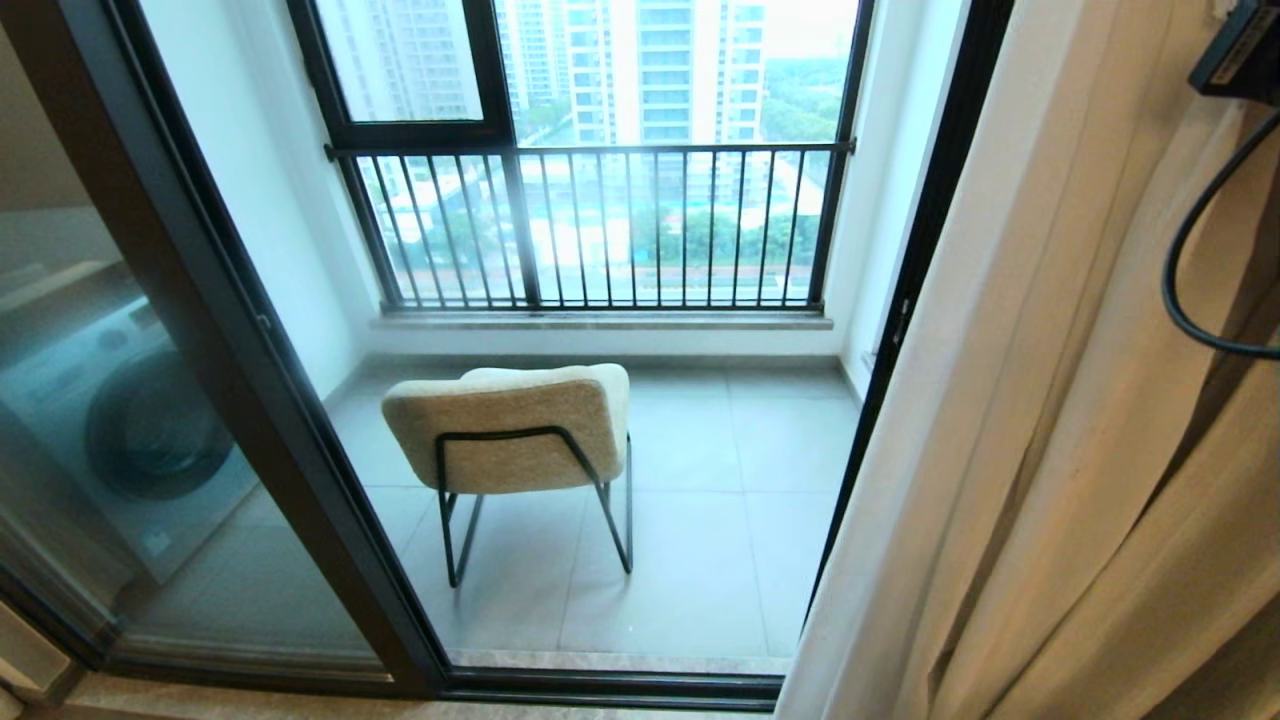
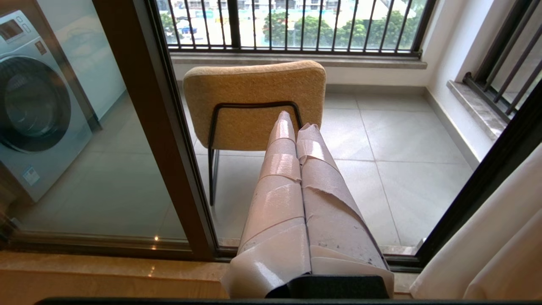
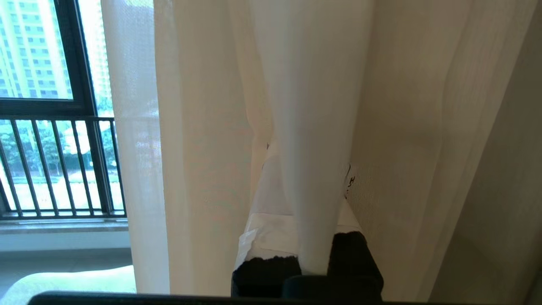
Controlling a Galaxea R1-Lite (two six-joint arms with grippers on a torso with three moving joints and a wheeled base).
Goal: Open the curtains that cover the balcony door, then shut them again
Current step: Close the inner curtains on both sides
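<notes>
The curtains [image 1: 1050, 450] hang bunched in cream folds at the right of the head view, leaving the balcony door [image 1: 215, 330] uncovered, its glass set in a dark frame. In the right wrist view my right gripper [image 3: 309, 159] is shut on a narrow white fold of the curtains [image 3: 313, 106], which runs down between its taped fingers [image 3: 262, 203]. A thin sheer edge [image 3: 127, 135] hangs beside the heavier cream panel [image 3: 203, 127]. My left gripper [image 2: 296, 123] is shut and holds nothing. It is low in front of the door frame [image 2: 144, 106].
Through the open doorway a beige chair [image 1: 520, 420] with black legs stands on the tiled balcony. A washing machine [image 1: 130, 420] is at the left. The outer window has black railing bars [image 1: 600, 220]. A stone sill [image 2: 84, 271] runs along the door's foot. A black cable [image 1: 1190, 260] hangs top right.
</notes>
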